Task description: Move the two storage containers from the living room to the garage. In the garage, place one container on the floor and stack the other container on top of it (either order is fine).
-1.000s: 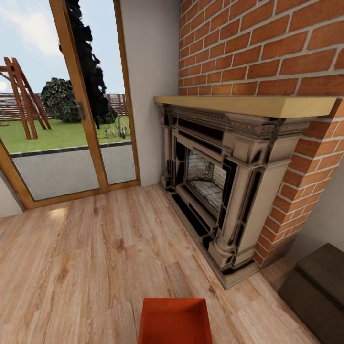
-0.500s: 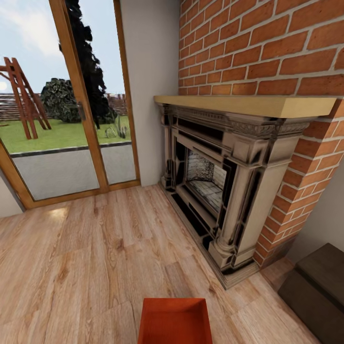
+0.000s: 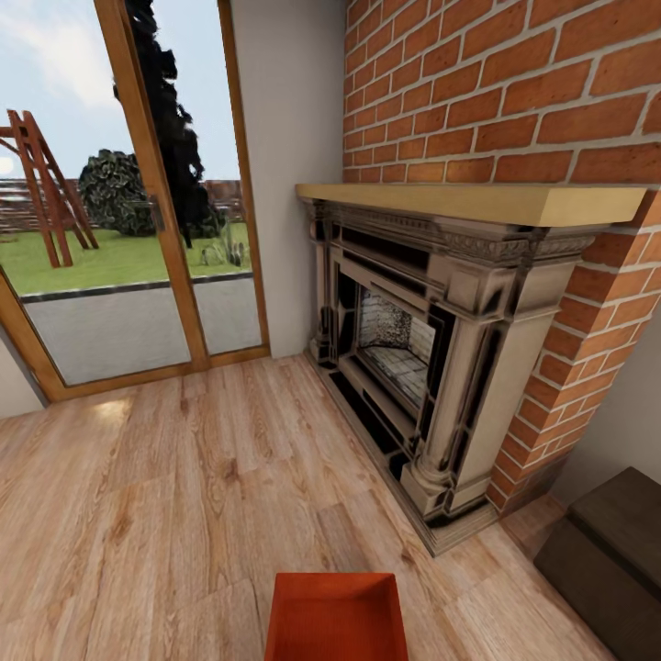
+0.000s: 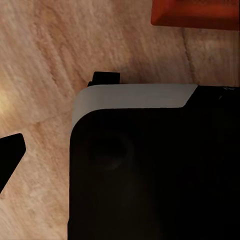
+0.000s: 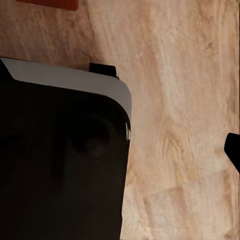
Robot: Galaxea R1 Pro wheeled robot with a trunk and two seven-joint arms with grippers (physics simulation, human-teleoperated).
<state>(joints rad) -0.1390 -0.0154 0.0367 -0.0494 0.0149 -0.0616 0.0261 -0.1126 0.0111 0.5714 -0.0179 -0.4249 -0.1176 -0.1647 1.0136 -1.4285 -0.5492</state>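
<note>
From the head view, one orange-red storage container point(image 3: 336, 617) is sitting on the living room's wood plank floor point(image 3: 138, 514), near the brick fireplace point(image 3: 431, 367), awaiting pickup. In both wrist views, the robot's dark base point(image 4: 150, 165) is blocking most of the sight; a container corner point(image 4: 197, 14) is peeking in, and I cannot tell either end effector's state.

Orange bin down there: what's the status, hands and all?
Hands: state cannot be told. One storage container empty on the wood floor, ungrasped. Fireplace ahead right, dark cabinet far right.
</note>
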